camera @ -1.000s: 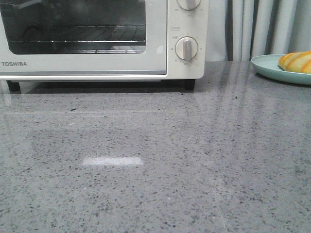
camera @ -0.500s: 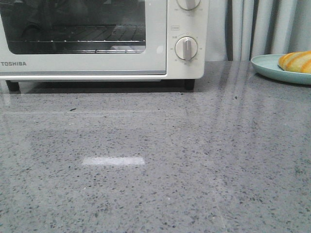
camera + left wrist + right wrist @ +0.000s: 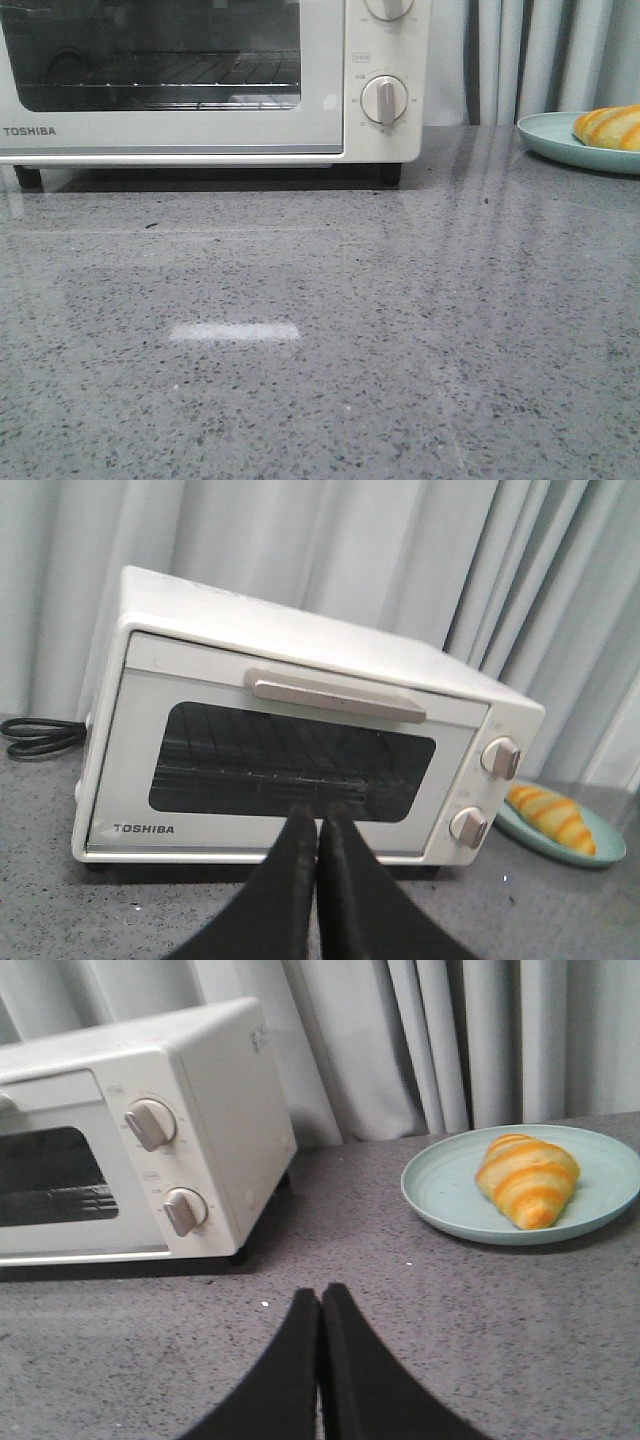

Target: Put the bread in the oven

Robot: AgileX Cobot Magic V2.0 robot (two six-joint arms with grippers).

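Observation:
The white Toshiba oven (image 3: 200, 80) stands at the back left of the grey table with its glass door closed; it also shows in the left wrist view (image 3: 290, 750) and in the right wrist view (image 3: 130, 1130). The bread (image 3: 610, 126), a golden croissant with pale stripes, lies on a pale green plate (image 3: 550, 135) at the back right, seen too in the right wrist view (image 3: 527, 1180) and in the left wrist view (image 3: 552, 816). My left gripper (image 3: 318, 812) is shut and empty, in front of the oven door. My right gripper (image 3: 320, 1292) is shut and empty, short of the plate (image 3: 440, 1195).
A black power cord (image 3: 40, 738) lies on the table to the left of the oven. Grey curtains (image 3: 450, 1030) hang behind the table. The oven has two round dials (image 3: 384, 98) on its right panel and a bar handle (image 3: 335, 695) on top of the door.

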